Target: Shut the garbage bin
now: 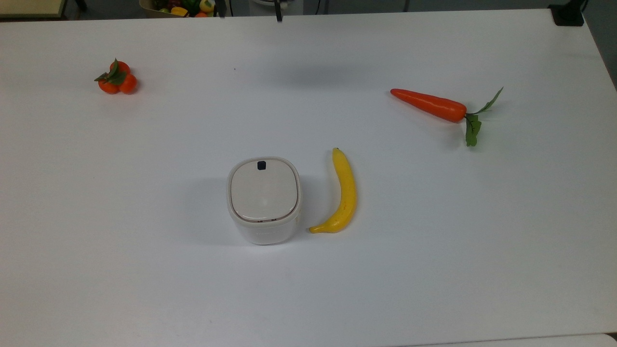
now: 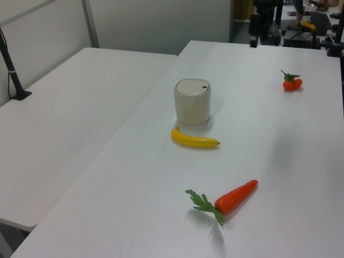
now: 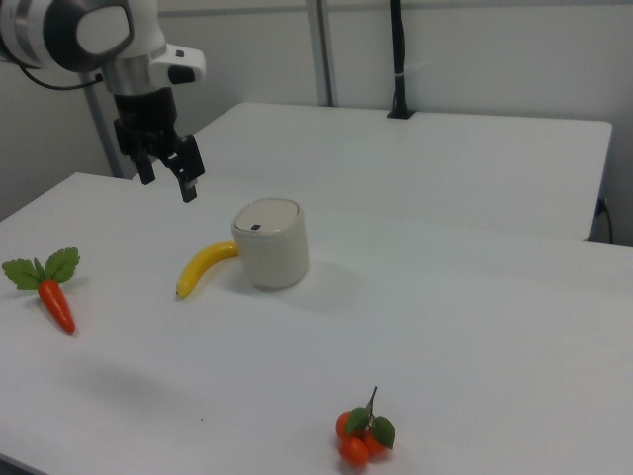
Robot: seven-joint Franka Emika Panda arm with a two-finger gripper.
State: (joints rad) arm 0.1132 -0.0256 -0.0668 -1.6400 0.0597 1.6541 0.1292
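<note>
- The garbage bin [image 1: 264, 200] is standing upright near the table [image 1: 144, 270] centre, its lid [image 1: 263, 190] lying flat & flush w/ the rim in the top view, so it's looking closed already; I'd judge the task done or as good as.
- The small dark button [image 1: 261, 165] is sitting at the lid edge nearest the robot side, i.e. at the top of the lid in the top view. Probably the latch end, so that's where a press would have gone.
- The gripper [image 3: 170, 174] is hanging in the air w/ nothing in it, fingers [image 3: 188, 184] spread apart and pointing down in the right view.
- Bin vs. fingers: apart, no contact. In the right view the bin [image 3: 270, 242] is sitting below the fingers and toward the right view's right, w/ clear air between them. Looks like a pull-away pose rather than an approach, though that's a guess from pose alone.
- In the left view the gripper [image 2: 253, 34] is a dark shape past the table's far edge; too dim there to read finger spacing.
- A banana [image 1: 340, 193] is lying just beside the bin on the top view's right, not touching as far as I can tell. It isn't blocking the lid.
- A carrot [image 1: 433, 105] & tangerines [image 1: 116, 78] are lying well apart from the bin, playing no part.
</note>
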